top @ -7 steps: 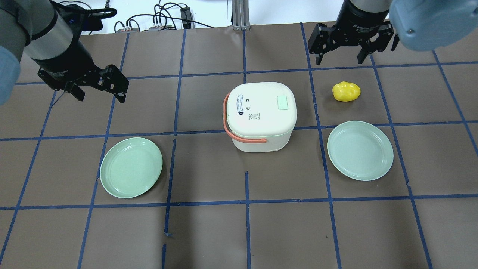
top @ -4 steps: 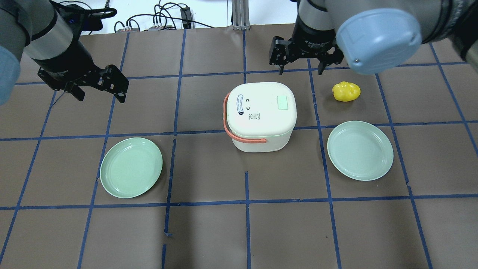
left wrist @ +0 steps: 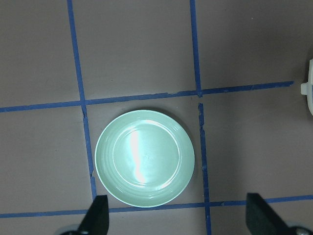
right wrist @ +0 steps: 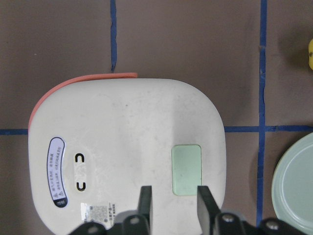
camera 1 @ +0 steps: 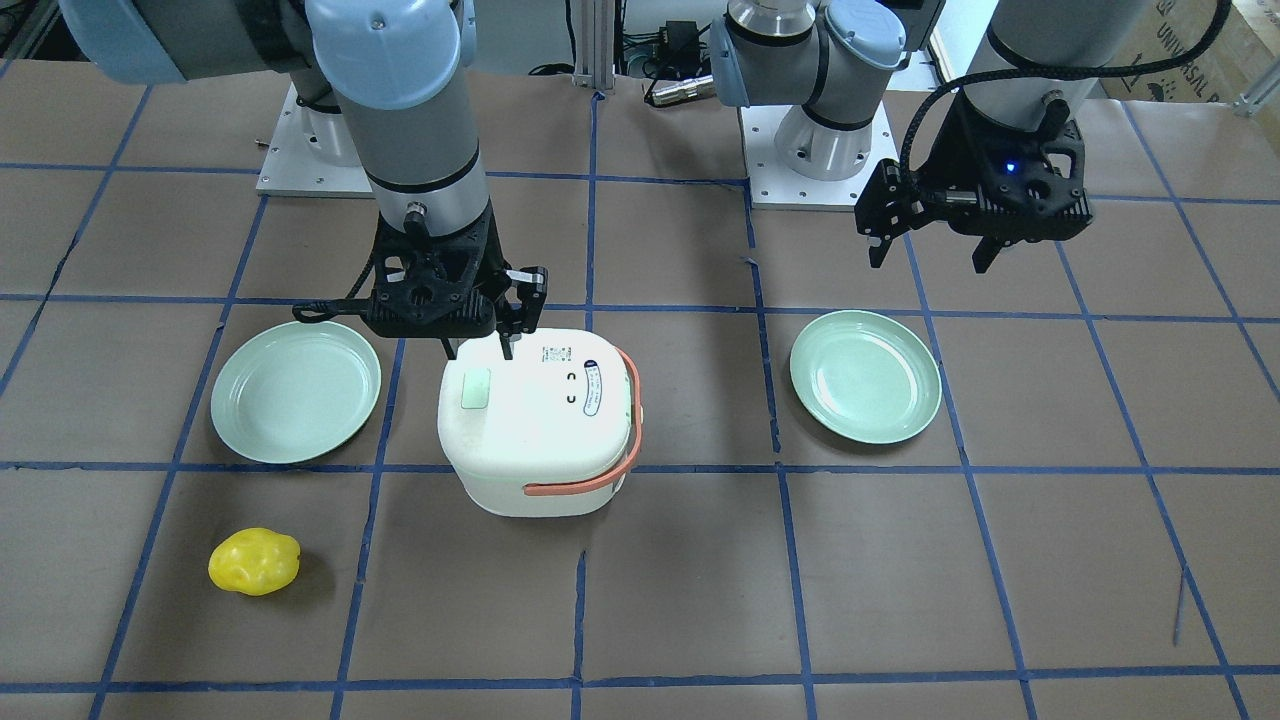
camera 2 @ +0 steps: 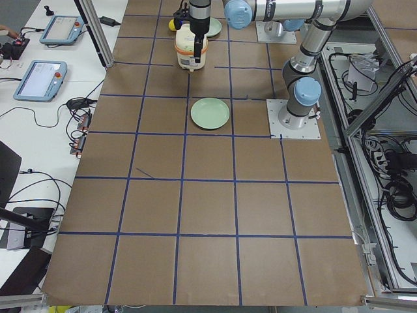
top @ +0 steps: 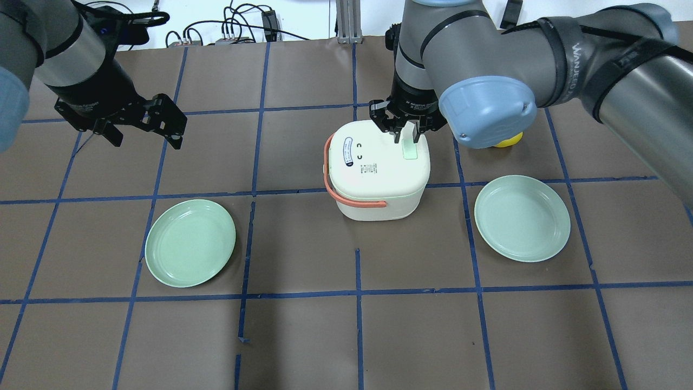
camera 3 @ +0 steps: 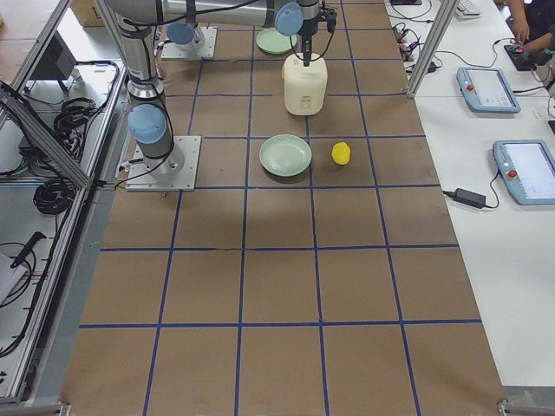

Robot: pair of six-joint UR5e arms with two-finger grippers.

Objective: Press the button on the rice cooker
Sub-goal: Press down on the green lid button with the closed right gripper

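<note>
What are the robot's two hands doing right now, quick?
Left gripper: open, holding nothing.
Right gripper: partly open, empty, near the button on the rice cooker.

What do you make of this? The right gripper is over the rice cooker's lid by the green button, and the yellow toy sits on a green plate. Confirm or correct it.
One thing is wrong. The yellow toy lies on the bare table, apart from both green plates, as the exterior front-facing view shows. The rest stands: the right gripper is over the rice cooker lid by the green button.
</note>
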